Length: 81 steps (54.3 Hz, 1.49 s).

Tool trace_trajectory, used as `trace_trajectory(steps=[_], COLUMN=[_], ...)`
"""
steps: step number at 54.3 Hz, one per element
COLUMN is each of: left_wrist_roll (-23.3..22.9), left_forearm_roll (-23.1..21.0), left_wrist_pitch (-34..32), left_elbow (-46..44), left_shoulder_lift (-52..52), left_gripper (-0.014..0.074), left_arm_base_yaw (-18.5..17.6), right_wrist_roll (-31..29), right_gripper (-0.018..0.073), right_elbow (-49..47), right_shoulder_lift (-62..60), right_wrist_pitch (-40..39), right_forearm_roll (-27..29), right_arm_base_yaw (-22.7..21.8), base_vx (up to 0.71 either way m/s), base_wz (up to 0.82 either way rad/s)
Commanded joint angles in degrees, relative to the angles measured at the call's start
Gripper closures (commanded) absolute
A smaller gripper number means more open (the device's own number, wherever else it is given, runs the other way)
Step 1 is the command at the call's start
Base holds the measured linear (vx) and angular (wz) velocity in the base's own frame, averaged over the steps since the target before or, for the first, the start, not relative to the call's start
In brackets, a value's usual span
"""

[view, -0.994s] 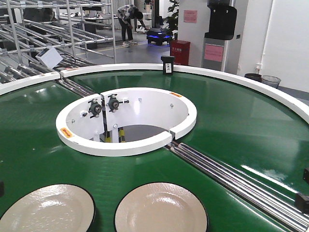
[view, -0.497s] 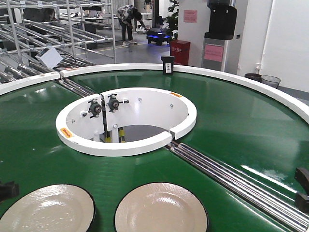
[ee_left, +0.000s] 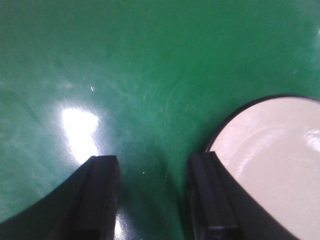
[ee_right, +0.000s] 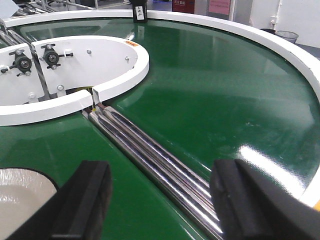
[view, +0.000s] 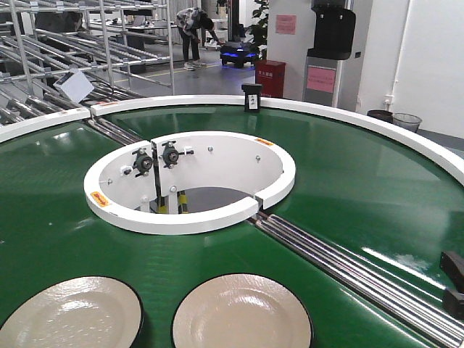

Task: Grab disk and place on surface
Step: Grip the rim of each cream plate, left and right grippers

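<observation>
Two cream disks with thin dark rims lie on the green belt at the front: the left disk and the right disk. My left gripper is open above the belt with only belt between its fingers. A disk lies right beside its right finger. That gripper is outside the front view. My right gripper is open over the steel rollers, with a disk at its lower left. Its black fingertips show at the front view's right edge. The belt's surface is in view.
The green belt rings a white circular well with bearings inside. A white outer rim bounds the belt. A black sensor box stands at the far edge. Racks, a person and a blue cart are behind.
The left gripper's tip showed at the front view's left edge half a second ago and has since gone from that view. The right fingertips spread slightly at the right edge. The disks stayed put.
</observation>
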Motion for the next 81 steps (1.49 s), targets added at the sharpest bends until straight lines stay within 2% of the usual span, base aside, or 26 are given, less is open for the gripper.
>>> trace_trajectory(steps=[1, 3, 8, 10, 14, 28, 36, 45, 61, 65, 72, 75, 81], left_wrist_roll=[12.4, 18.9, 30.6, 34.0, 37.1, 37.5, 39.2, 40.9, 42.1, 42.1, 42.1, 42.1, 42.1], left_forearm_roll=[-12.5, -17.9, -27.2, -30.1, -32.8, -31.7, -31.9, -34.9, -39.4, -39.3, -39.1, -38.8, -38.7], left_wrist_pitch=[-1.1, -0.6, 1.6, 3.0, 5.1, 4.3, 4.1, 7.7, 8.8, 8.8, 10.2, 10.8, 12.6], left_elbow=[-2.4, -2.4, -2.4, -2.4, -2.4, -2.4, -2.4, -2.4, -2.9, -2.8, -2.8, -2.8, -2.8], left_shoulder_lift=[1.3, 2.6, 5.0, 6.0, 7.7, 10.1, 12.0, 14.2, 15.3, 15.4, 15.4, 15.4, 15.4], left_gripper=[0.0162, 0.0162, 0.0162, 0.0162, 0.0156, 0.009, 0.0088, 0.0088, 0.0092, 0.0099, 0.0151, 0.02, 0.0353], left_arm_base_yaw=[1.4, 1.8, 2.1, 2.1, 1.9, 1.9, 1.9, 1.7, -3.1, -4.0, -3.9, -3.9, -3.9], right_wrist_roll=[-0.2, -0.2, -0.2, -0.2, -0.2, -0.2, -0.2, -0.2, -0.2, -0.2, -0.2, -0.2, 1.3], right_gripper=[0.0052, 0.0052, 0.0052, 0.0053, 0.0053, 0.0053, 0.0053, 0.0053, 0.0053, 0.0053, 0.0055, 0.0058, 0.0058], right_elbow=[-1.7, -1.7, -1.7, -1.7, -1.7, -1.7, -1.7, -1.7, -1.7, -1.7, -1.7, -1.7, -1.7], right_shoulder_lift=[-0.6, -0.6, -0.6, -0.6, -0.6, -0.6, -0.6, -0.6, 0.6, 1.6, 3.1, 3.9, 5.2], right_wrist_pitch=[-4.8, -4.8, -4.8, -4.6, -4.2, -1.6, -1.7, -1.8, -2.8, -3.6, -3.8, -2.9, -1.2], right_forearm_roll=[-0.1, -0.1, -0.1, -0.1, -0.1, -0.1, -0.1, -0.2, -0.2, -0.2, -0.2, -0.2, 0.6], right_arm_base_yaw=[0.0, 0.0, 0.0, 0.0, 0.0, 0.0, 0.0, 0.0, 0.0, 0.0, 0.0, 0.0, 0.0], base_vx=[0.0, 0.0, 0.0, 0.0, 0.0, 0.0, 0.0, 0.0, 0.0, 0.0, 0.0, 0.0, 0.0], base_wz=[0.0, 0.0, 0.0, 0.0, 0.0, 0.0, 0.0, 0.0, 0.0, 0.0, 0.0, 0.0, 0.0])
